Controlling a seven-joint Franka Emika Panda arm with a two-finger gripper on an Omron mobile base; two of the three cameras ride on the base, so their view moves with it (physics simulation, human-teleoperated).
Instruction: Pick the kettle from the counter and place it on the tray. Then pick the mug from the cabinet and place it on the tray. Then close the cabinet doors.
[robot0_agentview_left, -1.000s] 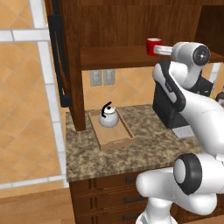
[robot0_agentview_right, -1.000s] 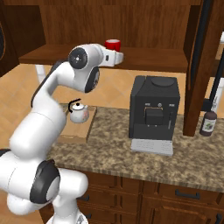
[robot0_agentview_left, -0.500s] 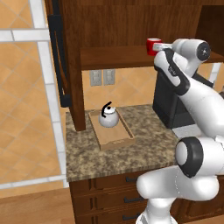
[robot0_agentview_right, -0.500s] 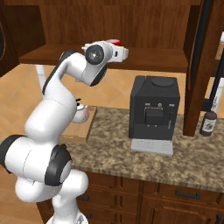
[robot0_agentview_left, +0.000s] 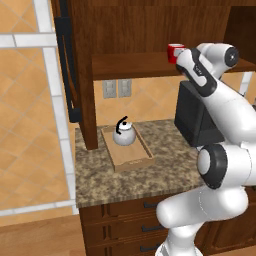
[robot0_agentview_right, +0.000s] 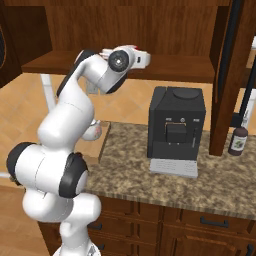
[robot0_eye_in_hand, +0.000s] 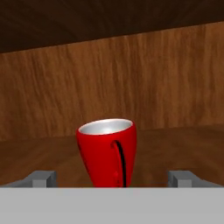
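The red mug (robot0_eye_in_hand: 107, 151) stands upright on the cabinet (robot0_agentview_left: 135, 30) shelf, its handle facing the hand camera. My gripper (robot0_eye_in_hand: 112, 179) is open, with the fingertips still short of the mug and not touching it. From the left base view the mug (robot0_agentview_left: 174, 52) sits on the shelf just left of my hand. The silvery kettle (robot0_agentview_left: 123, 135) with its black handle rests in the light-wood tray (robot0_agentview_left: 142, 159) on the granite counter (robot0_agentview_left: 115, 185). Both cabinet doors (robot0_agentview_left: 67, 60) (robot0_agentview_right: 230, 75) stand open.
A black coffee machine (robot0_agentview_left: 192, 117) (robot0_agentview_right: 175, 130) stands on the counter under the shelf, right of the tray. A dark bottle (robot0_agentview_right: 238, 140) is at the far right by the open door. Wall outlets (robot0_agentview_left: 116, 88) sit behind the kettle.
The arm has reached up and forward, bringing the hand onto the shelf at the mug. The kettle and tray have stayed put.
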